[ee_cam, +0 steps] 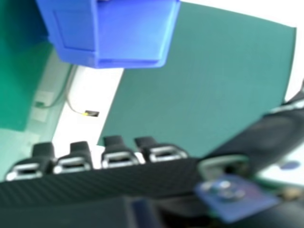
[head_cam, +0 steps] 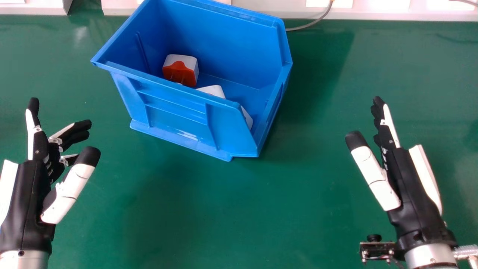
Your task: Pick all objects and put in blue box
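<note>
The blue box (head_cam: pixel 179 112) stands on the green table in the head view, set at an angle; its side also shows in the right hand view as a blue box (ee_cam: pixel 133 35). Inside lie a white and red plug adapter (head_cam: pixel 181 70), a white object (head_cam: pixel 212 90) beside it and another white piece (head_cam: pixel 247 117), partly hidden by the wall. My left hand (head_cam: pixel 28 186) is open, left of the box and apart from it. To the right of the box my right hand (head_cam: pixel 407 183) is open and holds nothing; my right hand (ee_cam: pixel 114 175) has its fingers extended there.
A pale ledge (head_cam: pixel 373 10) runs along the table's far edge. A grey cable (head_cam: pixel 313 23) comes down from it behind the box's right corner. Green tabletop (head_cam: pixel 224 209) lies between the two hands.
</note>
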Motion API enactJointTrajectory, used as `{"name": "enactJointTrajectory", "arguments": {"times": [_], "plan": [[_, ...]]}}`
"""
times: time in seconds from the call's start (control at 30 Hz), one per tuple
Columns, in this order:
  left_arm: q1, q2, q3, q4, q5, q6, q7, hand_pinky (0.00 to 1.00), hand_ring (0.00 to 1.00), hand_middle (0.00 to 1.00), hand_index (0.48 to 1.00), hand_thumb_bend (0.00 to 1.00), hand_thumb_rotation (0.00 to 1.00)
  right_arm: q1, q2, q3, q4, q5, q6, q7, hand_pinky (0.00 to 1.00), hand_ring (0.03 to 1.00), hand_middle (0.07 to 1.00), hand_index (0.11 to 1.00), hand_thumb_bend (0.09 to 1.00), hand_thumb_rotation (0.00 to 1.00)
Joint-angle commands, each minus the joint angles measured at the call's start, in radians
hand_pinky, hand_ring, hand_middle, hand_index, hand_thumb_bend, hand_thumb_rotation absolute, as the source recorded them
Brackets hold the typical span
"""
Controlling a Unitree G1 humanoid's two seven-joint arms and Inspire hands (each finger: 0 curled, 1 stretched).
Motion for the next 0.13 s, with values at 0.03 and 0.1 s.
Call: {"name": "enactJointTrajectory", "arguments": {"times": [0.03, 0.1], "plan": [[0.022, 0.014, 0.009, -0.065, 0.026, 0.043, 0.029, 0.59, 0.75, 0.79, 0.763, 0.98, 0.67, -0.009, 0.009, 0.008, -0.02, -0.006, -0.01, -0.018, 1.0, 1.0, 1.0, 1.0, 0.319, 1.0], [0.027, 0.019, 0.012, -0.08, 0.032, 0.056, 0.033, 0.57, 0.74, 0.78, 0.752, 0.99, 0.68, -0.006, 0.021, 0.018, -0.021, -0.012, -0.011, -0.029, 1.0, 1.0, 1.0, 1.0, 0.292, 1.0]]}}
